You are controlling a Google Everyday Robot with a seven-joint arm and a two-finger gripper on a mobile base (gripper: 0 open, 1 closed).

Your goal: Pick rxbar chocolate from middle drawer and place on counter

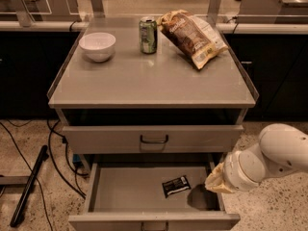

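The rxbar chocolate (175, 186), a small black wrapper with white print, lies flat on the floor of the open middle drawer (125, 194), right of centre. My gripper (212, 184) is at the end of the white arm, low on the right, over the drawer's right wall and just right of the bar. It is not touching the bar. Its shadow falls on the drawer floor beside the bar. The counter (144, 83) is the grey cabinet top above.
On the counter stand a white bowl (97, 45), a green can (148, 34) and a large chip bag (192, 36). A shut drawer front with a bow handle (154, 139) sits above the open drawer. Cables and a black bar (29, 184) lie on the floor at left.
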